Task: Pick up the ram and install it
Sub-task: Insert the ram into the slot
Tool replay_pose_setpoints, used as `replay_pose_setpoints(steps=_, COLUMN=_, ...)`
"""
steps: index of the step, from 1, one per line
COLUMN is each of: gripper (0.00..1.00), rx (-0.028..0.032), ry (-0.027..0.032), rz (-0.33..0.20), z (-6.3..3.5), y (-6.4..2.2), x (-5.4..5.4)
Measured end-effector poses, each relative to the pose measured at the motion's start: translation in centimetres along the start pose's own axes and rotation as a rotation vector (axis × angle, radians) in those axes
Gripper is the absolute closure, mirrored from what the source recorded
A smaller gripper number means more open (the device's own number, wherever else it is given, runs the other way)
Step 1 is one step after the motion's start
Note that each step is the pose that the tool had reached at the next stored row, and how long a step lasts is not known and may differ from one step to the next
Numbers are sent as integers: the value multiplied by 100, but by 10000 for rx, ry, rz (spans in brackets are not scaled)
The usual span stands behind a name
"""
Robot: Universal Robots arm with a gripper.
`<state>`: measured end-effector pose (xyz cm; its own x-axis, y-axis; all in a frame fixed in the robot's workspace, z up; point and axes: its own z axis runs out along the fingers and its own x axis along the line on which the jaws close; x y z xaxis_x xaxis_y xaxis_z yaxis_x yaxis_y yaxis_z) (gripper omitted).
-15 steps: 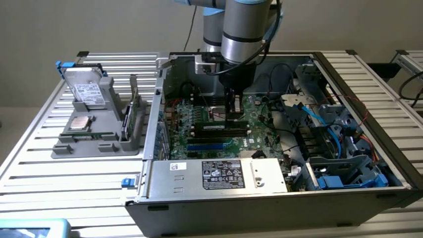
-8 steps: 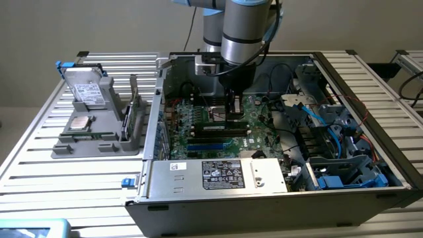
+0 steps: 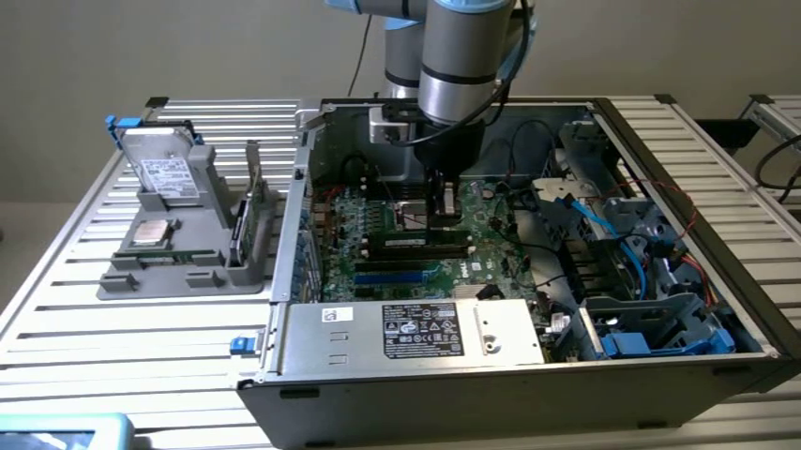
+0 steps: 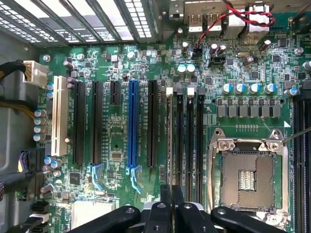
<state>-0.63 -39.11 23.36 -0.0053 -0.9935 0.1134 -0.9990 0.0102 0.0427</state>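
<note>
One ram point(image 3: 419, 242) below end effector point(image 3: 441, 228), exterior view; pinched fingertips point(image 4: 165, 196), wrist view.

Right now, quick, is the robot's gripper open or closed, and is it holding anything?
Gripper: closed, over the motherboard; whether it holds the ram cannot be told.

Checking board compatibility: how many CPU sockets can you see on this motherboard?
1: the metal-framed CPU socket, right beside the memory slots; others may lie out of view.

Green motherboard point(image 4: 121, 126); blue slot point(image 4: 132, 126); white slot point(image 4: 59, 116); black gripper point(image 4: 171, 193)
</note>
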Motion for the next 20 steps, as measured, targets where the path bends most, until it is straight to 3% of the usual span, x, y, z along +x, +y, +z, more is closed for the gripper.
replay_pose_setpoints(steps=20, gripper=87, rx=0, ry=6, rz=-1, z=26, y=-9, x=-10)
